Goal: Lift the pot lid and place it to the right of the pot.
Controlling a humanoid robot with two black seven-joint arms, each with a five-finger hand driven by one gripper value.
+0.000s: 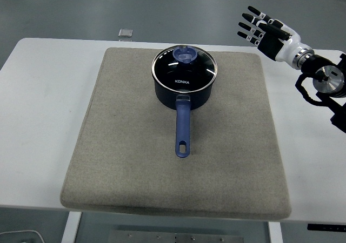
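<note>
Nearest the camera, a grey mat [178,140] is spread over the white worktop [38,119], its front edge hanging past the worktop's near edge. On the mat's far half a dark blue pot [183,92] is set, its handle [183,125] pointed toward the camera. A glass lid [185,68] with a blue knob [185,54] is seated on the pot. To the right, raised above the worktop's far corner and well apart from the pot, the right robot hand [263,31] is held with fingers spread, grasping nothing. A small grey object [125,33] lies beyond the worktop's far edge. Nothing is seen between hand and lid.
</note>
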